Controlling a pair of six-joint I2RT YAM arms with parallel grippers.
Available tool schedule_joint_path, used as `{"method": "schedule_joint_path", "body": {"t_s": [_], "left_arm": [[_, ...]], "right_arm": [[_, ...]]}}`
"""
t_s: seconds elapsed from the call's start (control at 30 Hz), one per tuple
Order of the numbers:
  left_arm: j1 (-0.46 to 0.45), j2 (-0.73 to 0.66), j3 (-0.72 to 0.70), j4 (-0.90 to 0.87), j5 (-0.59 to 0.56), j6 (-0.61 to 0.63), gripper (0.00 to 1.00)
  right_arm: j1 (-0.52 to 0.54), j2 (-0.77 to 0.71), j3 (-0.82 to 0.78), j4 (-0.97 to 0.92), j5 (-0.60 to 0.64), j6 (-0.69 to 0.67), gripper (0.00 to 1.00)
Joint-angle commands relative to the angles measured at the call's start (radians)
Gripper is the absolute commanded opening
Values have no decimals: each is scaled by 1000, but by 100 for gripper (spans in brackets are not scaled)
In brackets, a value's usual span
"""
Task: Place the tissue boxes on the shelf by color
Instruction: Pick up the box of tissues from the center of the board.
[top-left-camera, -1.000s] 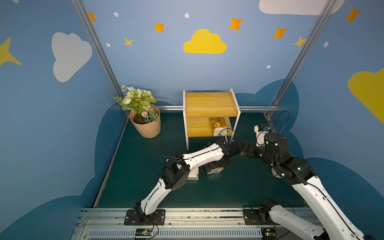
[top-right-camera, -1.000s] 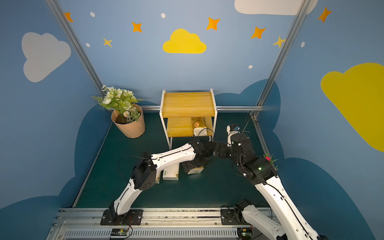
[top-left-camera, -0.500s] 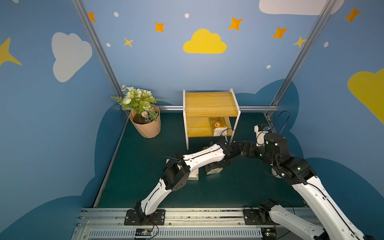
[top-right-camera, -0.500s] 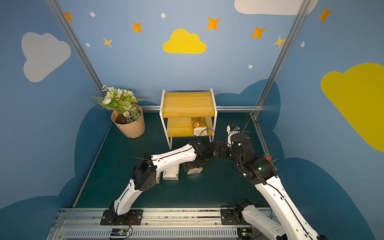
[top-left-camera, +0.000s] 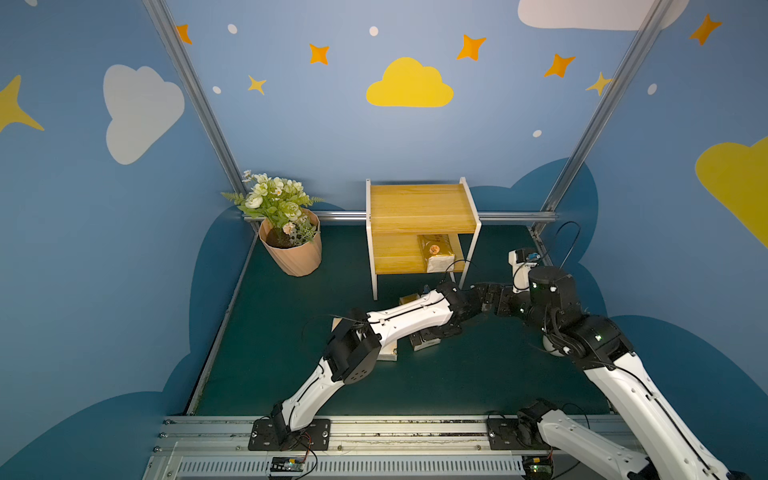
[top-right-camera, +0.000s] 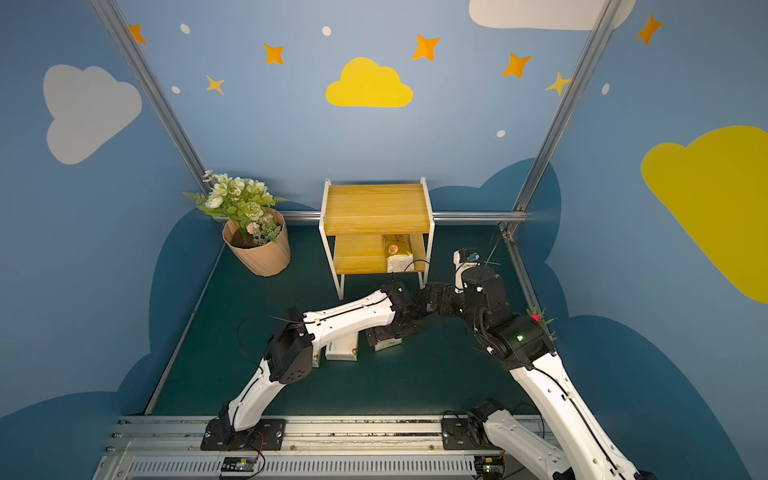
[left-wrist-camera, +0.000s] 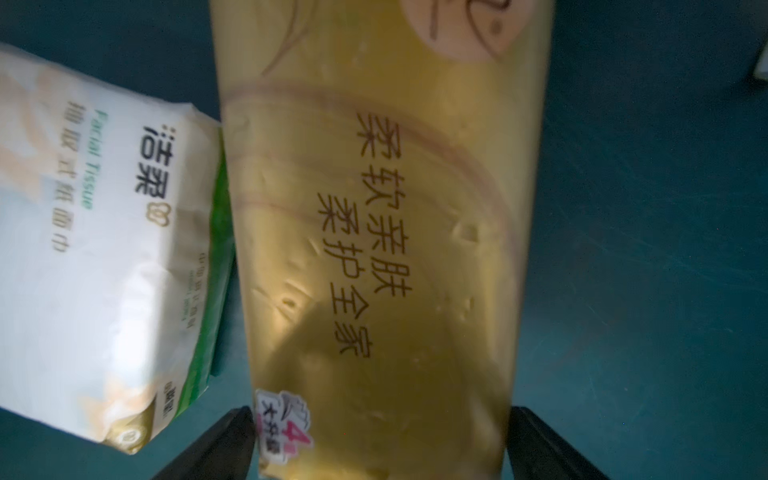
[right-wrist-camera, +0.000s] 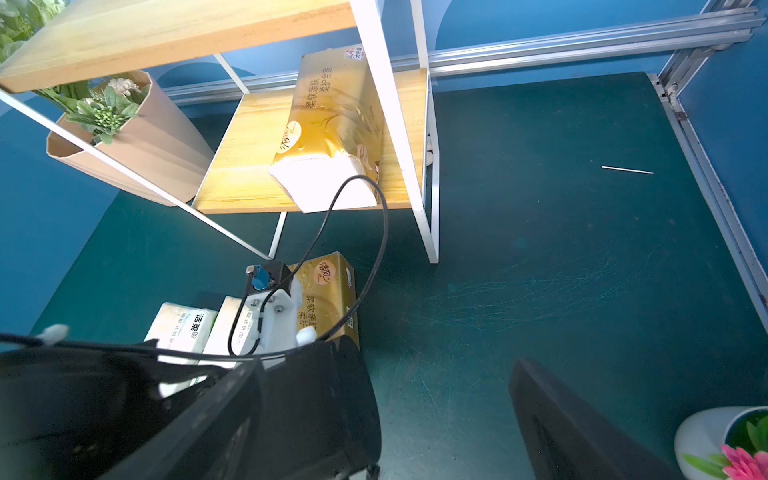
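Gold tissue pack (left-wrist-camera: 374, 249): lies flat on the green mat (top-left-camera: 498, 374) near its centre, at 6 o'clock from the shelf (top-left-camera: 422, 203), with a corner of a cream-white tissue pack (left-wrist-camera: 95, 249) against its 9 o'clock side. Sits between the fingers of the left gripper (left-wrist-camera: 380, 415), spread wide on either flank of one end and pressing no dent into the wrap. Not yet gripped, by the look of it.

Step in hand, as judged: picking up this loose gold pack. Next: closing on the flanks, lifting clear of the cream neighbour, carrying toward 12 o'clock and sliding onto the lower board (top-left-camera: 399, 253) beside the shelved gold pack (top-left-camera: 436, 251) filling that board's 3 o'clock half. Calls for a low, level entry under the top board (top-right-camera: 376, 203), bare now and presumably meant for the cream pair.

Right gripper (right-wrist-camera: 444, 415): hangs wide apart and empty at 3 o'clock of the left wrist, close enough to crowd the lift.

Count:
- four packs: two gold, one shelved and one loose; two cream-white, both loose, the second cream-white pack (right-wrist-camera: 183, 328) beside the first
- one two-tier shelf
- two arms
- one peach flowerpot (top-left-camera: 293, 257) at 10 o'clock
- one small white pot (right-wrist-camera: 706, 436) at 3 o'clock
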Motion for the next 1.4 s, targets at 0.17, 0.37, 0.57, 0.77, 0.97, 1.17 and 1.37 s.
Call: {"method": "schedule_joint_path", "body": {"t_s": [0.17,0.37,0.57,0.77,0.97,1.17,1.37], "left_arm": [[26,-8,-74,71,54,-33,100],[27,-32,-84,70,34,-13,65],[26,-61,-134,62,43,-2,54],[4,-107,-131,-4,12,73,47],[-48,-200,-127,-95,-80,135,32],[-102,-263,-107,-171,-161,117,32],[-123,-306,-84,-212,-228,74,29]], "right_arm": [[8,-4,9,25,3,-8,98],[10,-3,6,25,13,-3,98],[8,-5,5,24,29,-10,98],[10,-5,-1,24,28,-8,98],[12,-5,-2,24,40,-4,98],[11,-1,0,25,44,-10,98],[8,-1,30,23,70,-29,98]]}}
